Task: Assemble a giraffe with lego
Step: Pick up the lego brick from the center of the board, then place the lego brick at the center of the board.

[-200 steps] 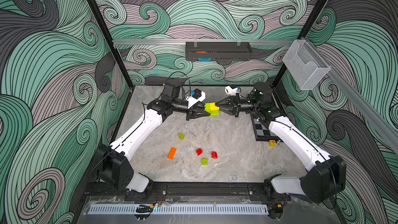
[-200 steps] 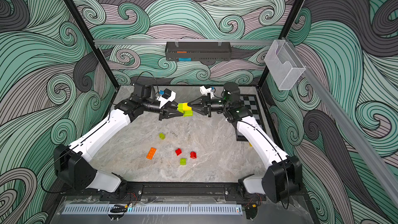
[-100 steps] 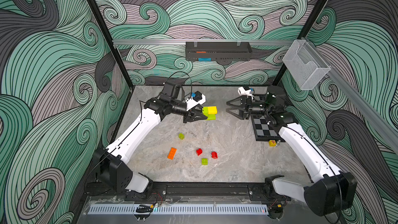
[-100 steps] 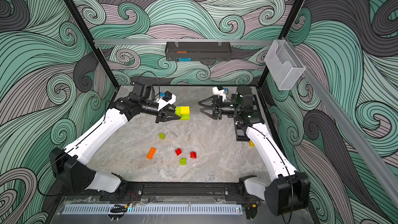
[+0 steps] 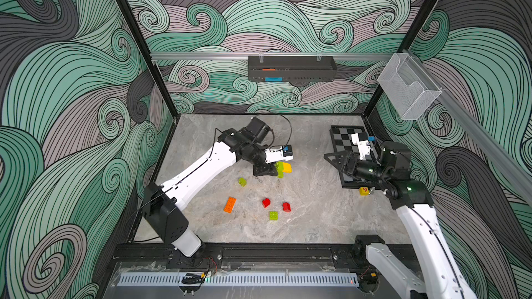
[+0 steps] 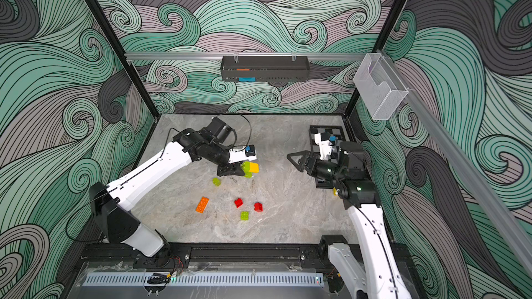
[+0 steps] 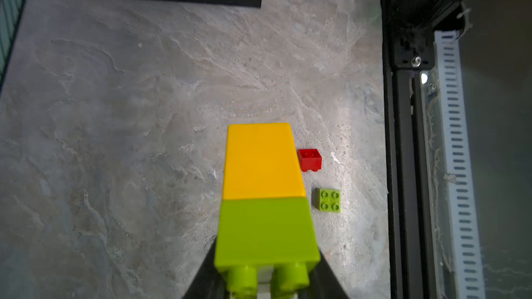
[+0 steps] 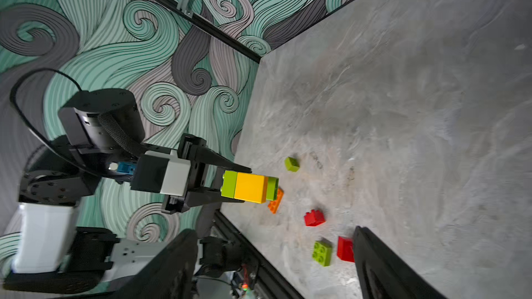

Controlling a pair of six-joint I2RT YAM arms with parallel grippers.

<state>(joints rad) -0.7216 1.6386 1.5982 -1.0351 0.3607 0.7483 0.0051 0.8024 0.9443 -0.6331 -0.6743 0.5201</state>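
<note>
Five loose lego bricks [image 5: 266,202] lie on the worktop [image 5: 316,220], at six o'clock from the lime-yellow-lime stack [image 5: 285,167] that my left gripper [image 5: 277,168] clamps. At three o'clock my right gripper [image 5: 335,160] gapes empty over the chequered board [image 5: 344,136].

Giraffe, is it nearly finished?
Not yet. Three bricks are joined in a green-yellow-green stack, held by the left gripper. The right gripper is open and empty. Left to add, loose on the table: orange brick, two red bricks, two green bricks.
</note>
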